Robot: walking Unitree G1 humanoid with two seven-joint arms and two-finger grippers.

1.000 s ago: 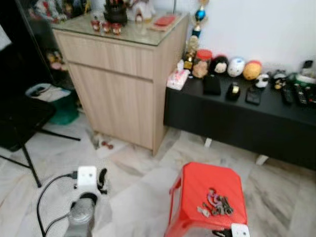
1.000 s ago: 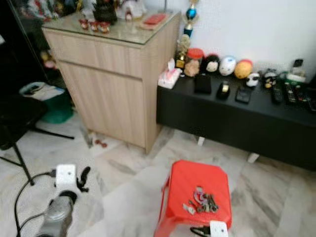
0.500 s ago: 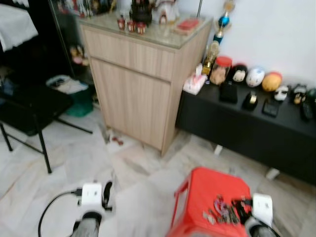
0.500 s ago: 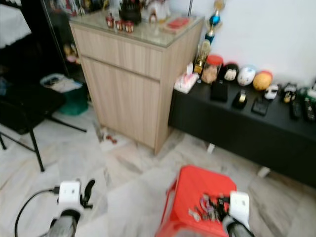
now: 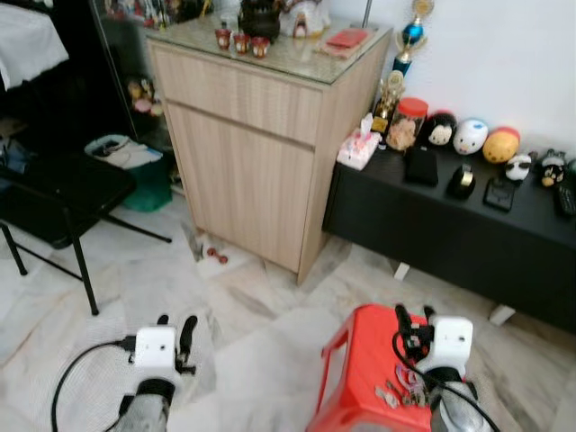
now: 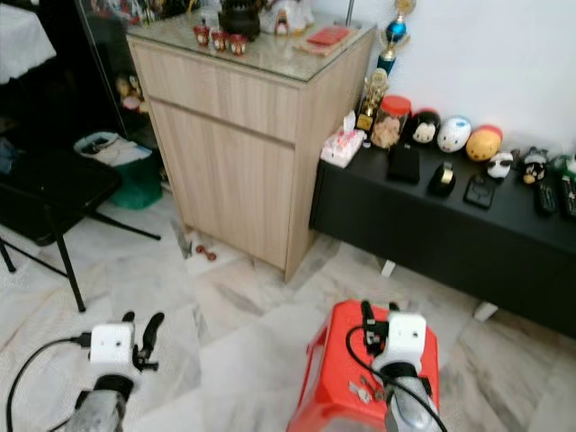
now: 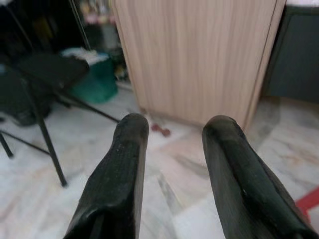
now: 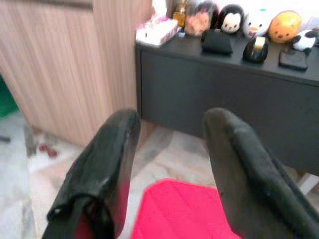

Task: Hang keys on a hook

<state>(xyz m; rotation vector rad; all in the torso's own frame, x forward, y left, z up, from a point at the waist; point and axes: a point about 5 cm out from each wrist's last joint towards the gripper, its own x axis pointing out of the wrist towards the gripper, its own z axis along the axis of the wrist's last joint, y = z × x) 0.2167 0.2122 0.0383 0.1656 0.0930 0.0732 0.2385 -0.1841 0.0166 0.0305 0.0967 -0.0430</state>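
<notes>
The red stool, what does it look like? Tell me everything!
The red stool looks like glossy plastic, with a flat squarish seat with rounded corners and an opening in its side. It stands upright on the pale marble floor, before the black bench. A bunch of keys lies on its seat, and the right gripper hovers above it, fingers apart.

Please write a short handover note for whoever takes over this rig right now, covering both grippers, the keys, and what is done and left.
Right gripper: open and empty, held above the red stool, well above the keys.
Left gripper: open and empty, idle over the marble floor to the left.
Keys: a loose bunch lying on the stool's seat, near its front, not yet grasped.
Done: the right arm is positioned over the stool.
Left: lower the right gripper, close on the keys, lift them, then find a hook and hang them. No hook can be made out from here, so it likely needs locating first.
</notes>
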